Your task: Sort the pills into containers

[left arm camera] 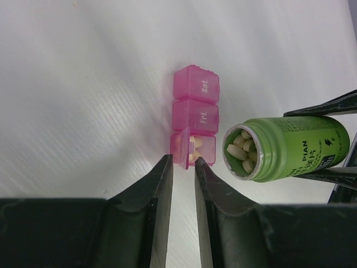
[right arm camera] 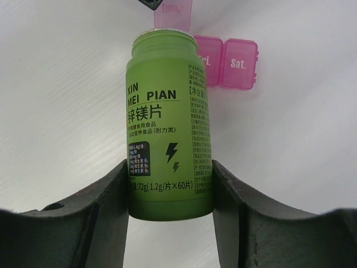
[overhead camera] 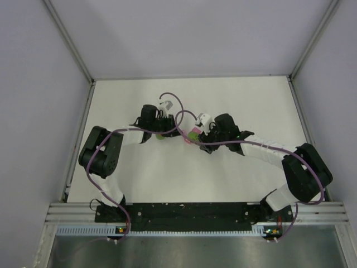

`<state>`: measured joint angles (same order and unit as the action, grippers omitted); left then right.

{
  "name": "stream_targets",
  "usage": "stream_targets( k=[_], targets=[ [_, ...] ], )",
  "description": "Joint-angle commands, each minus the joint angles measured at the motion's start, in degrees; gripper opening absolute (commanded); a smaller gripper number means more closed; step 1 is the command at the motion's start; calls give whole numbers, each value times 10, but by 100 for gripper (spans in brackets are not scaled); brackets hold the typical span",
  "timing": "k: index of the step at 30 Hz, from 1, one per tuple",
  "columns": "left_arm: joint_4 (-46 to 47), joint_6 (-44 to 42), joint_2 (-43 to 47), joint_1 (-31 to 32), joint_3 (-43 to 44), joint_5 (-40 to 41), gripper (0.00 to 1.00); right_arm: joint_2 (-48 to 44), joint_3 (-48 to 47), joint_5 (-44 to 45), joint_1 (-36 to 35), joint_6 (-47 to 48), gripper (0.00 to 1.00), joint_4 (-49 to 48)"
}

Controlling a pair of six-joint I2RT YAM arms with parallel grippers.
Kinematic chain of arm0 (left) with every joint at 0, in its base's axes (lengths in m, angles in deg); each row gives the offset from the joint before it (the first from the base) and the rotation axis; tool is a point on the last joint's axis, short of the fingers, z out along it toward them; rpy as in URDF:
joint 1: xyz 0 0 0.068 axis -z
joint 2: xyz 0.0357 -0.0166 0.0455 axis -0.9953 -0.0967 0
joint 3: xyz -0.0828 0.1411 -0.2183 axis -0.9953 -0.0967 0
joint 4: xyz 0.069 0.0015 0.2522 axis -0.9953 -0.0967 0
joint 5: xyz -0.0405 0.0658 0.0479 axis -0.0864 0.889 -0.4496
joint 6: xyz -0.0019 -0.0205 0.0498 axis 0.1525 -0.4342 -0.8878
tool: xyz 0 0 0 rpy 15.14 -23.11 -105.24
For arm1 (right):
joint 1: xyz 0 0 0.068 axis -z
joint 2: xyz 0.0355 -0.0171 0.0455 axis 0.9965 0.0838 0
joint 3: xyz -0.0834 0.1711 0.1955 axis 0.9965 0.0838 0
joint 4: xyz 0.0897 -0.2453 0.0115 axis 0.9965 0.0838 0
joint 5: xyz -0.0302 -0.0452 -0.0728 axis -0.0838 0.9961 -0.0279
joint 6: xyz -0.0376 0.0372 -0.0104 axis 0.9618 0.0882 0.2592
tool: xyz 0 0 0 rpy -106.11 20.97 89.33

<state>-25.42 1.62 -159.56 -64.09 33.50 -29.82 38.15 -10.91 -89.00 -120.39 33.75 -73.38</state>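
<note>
The pink pill box [left arm camera: 195,114] lies on the white table, with "Sat." and "Fri." compartments closed. Its near compartment is open and holds pale pills [left arm camera: 196,146]. Its raised lid [left arm camera: 181,146] stands between the tips of my left gripper [left arm camera: 182,161], whose jaws are nearly together on it. My right gripper [right arm camera: 170,162] is shut on the green bottle [right arm camera: 167,117] near its base. The bottle is held tilted above the table, uncapped, with its mouth full of pills [left arm camera: 242,151] beside the open compartment. The box also shows in the right wrist view [right arm camera: 239,64] and in the top view [overhead camera: 189,137].
The white table [overhead camera: 234,95] is walled by grey panels with metal posts at the back corners. Both arms meet at mid-table, with purple cables [overhead camera: 178,114] looping over the wrists. The arm bases sit on a black rail [overhead camera: 184,212] at the near edge.
</note>
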Motion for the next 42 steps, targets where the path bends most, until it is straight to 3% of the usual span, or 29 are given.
stream_targets(
  k=[1, 15, 42],
  targets=[
    [10, -13, 17, 0, 20, -4, 28, -34, 9, -10, -4, -11, 0, -64],
    [5, -23, 23, 1, 23, -8, 31, -65, 45, -12, 2, -22, 0, -108],
    [-23, -47, 70, -4, 51, -19, 52, -123, 49, -22, 14, -55, 0, -144]
  ],
)
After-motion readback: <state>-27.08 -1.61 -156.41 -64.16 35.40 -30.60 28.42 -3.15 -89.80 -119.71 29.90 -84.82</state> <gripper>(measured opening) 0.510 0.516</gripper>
